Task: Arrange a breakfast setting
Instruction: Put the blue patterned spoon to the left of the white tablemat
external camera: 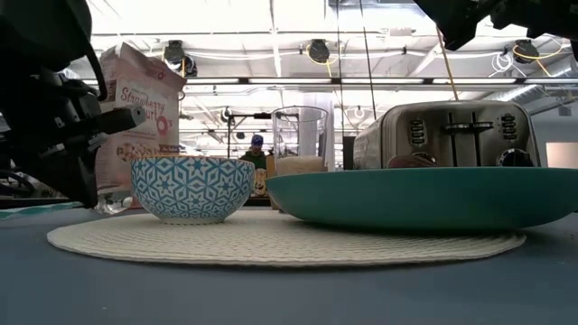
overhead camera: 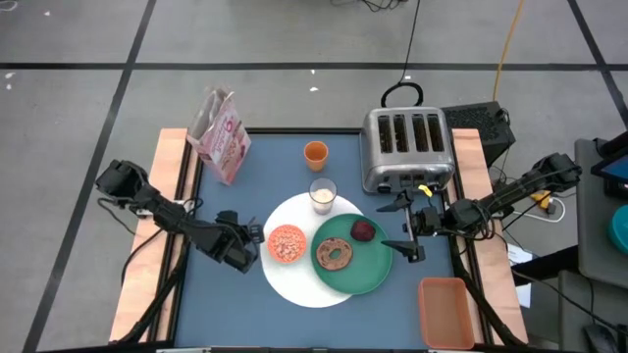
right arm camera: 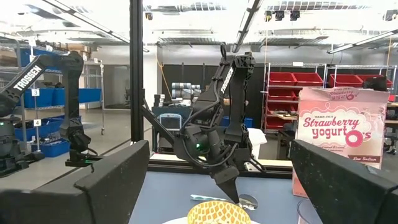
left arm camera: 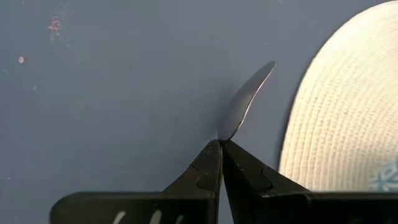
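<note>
Spoon [left arm camera: 245,99] is clamped by the left gripper [left arm camera: 221,144] beside the white placemat [left arm camera: 339,118], presumably for placement near the bowl [overhead camera: 287,243], while the right gripper [overhead camera: 406,225] is held apart by the toaster [overhead camera: 406,147].

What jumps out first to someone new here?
The large white round placemat at table centre, carrying the green round plate with a brown bagel and dark red fruit, plus the small cereal bowl. Just left of it, the left end effector pinches a spoon over the blue tabletop. The right end effector hangs open before the silver four-slot toaster.
</note>
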Tool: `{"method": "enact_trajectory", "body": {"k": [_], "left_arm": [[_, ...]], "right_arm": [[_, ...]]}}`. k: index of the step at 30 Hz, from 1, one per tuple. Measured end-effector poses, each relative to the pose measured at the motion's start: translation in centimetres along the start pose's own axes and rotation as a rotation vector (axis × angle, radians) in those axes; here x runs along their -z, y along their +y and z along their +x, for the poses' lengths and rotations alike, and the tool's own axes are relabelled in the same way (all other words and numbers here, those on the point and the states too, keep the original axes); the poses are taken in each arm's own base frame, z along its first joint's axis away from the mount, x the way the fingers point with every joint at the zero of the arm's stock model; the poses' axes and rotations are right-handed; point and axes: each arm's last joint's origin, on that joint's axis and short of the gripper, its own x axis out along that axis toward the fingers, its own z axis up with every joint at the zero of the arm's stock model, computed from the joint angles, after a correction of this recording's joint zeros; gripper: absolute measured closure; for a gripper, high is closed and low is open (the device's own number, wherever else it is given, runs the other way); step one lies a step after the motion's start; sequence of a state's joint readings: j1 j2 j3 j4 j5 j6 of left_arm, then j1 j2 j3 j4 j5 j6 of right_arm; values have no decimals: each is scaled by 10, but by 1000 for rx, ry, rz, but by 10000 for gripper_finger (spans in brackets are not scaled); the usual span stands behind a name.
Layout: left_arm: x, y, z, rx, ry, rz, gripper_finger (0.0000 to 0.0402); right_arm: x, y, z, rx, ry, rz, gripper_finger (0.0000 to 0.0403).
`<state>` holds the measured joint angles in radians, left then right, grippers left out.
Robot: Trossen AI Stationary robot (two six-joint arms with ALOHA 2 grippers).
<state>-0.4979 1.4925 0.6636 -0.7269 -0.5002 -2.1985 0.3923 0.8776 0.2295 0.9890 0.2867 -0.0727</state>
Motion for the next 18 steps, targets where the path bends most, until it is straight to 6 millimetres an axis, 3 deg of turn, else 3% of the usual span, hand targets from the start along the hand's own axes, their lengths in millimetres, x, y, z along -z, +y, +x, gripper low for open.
{"method": "enact_trajectory", "body": {"k": [8, 18], "left_arm": [[-6, -4, 4, -45, 29, -2, 379], [-6, -8, 7, -69, 120, -96, 341]], "right_arm": [[0, 0, 0, 0, 0, 0, 18], [0, 0, 0, 0, 0, 0, 18]]}}
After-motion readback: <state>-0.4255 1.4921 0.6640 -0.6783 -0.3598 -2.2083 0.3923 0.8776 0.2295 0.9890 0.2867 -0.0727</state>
